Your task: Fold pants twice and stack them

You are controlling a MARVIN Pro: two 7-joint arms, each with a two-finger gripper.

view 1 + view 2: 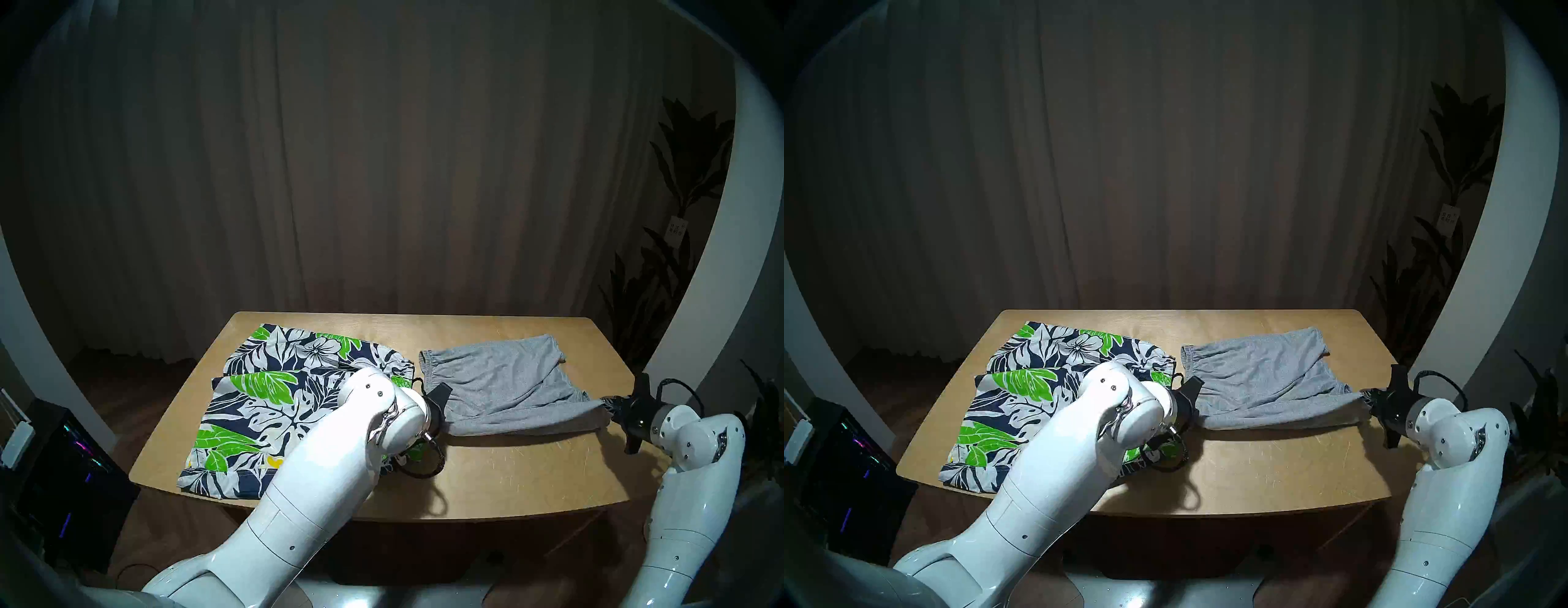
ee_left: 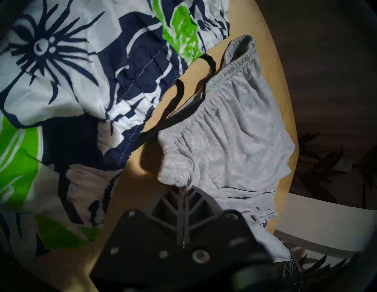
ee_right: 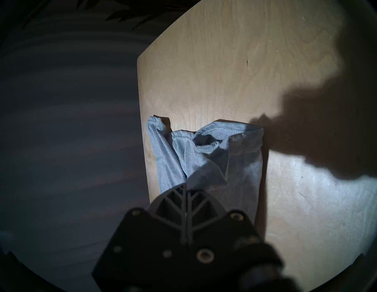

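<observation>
Both grippers pinch the grey shorts (image 1: 500,382) by near corners; bare table (image 1: 530,475) lies in front.

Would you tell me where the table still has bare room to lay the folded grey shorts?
Bare table lies along the near edge before the grey shorts, and behind them. The left half is crowded by the floral shorts.

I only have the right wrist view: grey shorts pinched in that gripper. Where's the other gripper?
Observer: The left gripper is shut on the grey shorts too, at the waistband's near corner.
Operator: Anything else on the table?
Observer: Floral shorts lie spread out to the left of the grey pair.
Operator: Do the two pairs touch?
Observer: The cloth lies apart; only the floral pair's drawstring seems to reach the grey waistband.
</observation>
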